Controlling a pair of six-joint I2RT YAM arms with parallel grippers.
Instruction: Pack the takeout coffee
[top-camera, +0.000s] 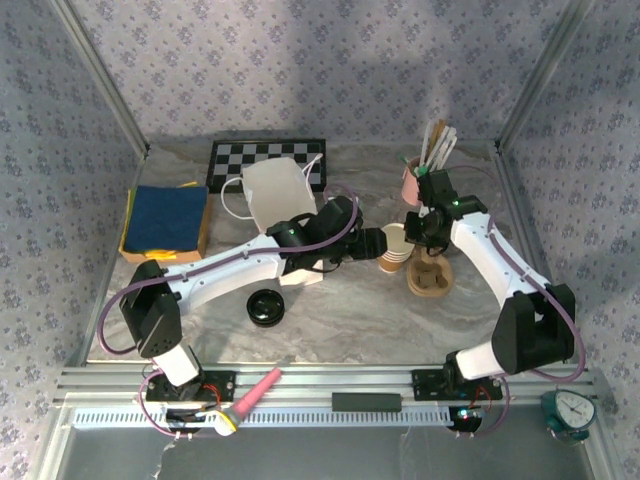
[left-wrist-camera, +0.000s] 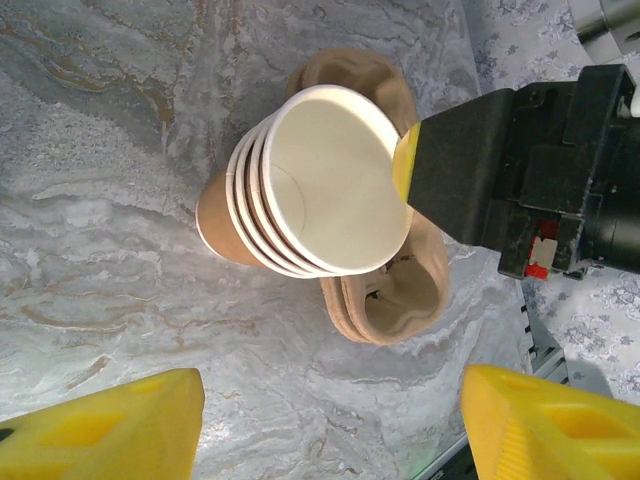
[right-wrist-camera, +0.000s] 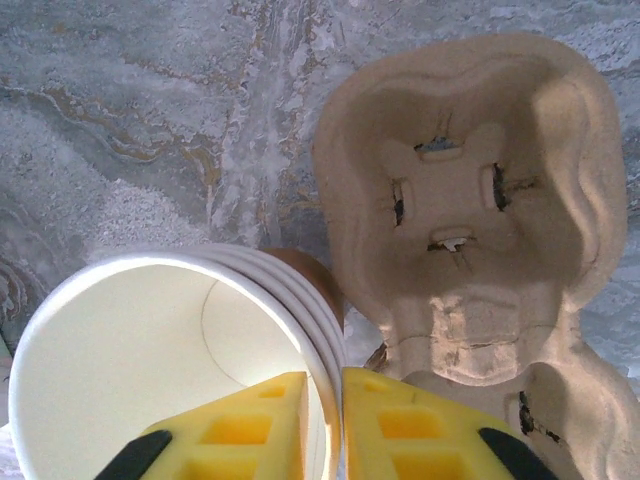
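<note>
right gripper pinches top paper cup by its rolled white rim — my left gripper gapes open — lumpy molded-pulp carrier just beside.

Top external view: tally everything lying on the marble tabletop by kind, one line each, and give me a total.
stack of nested paper cups: 1
pulp cup carrier: 1
black lid: 1
white paper bag: 1
checkerboard: 1
blue pad: 1
pink cup of sticks: 1
Total: 7
</note>
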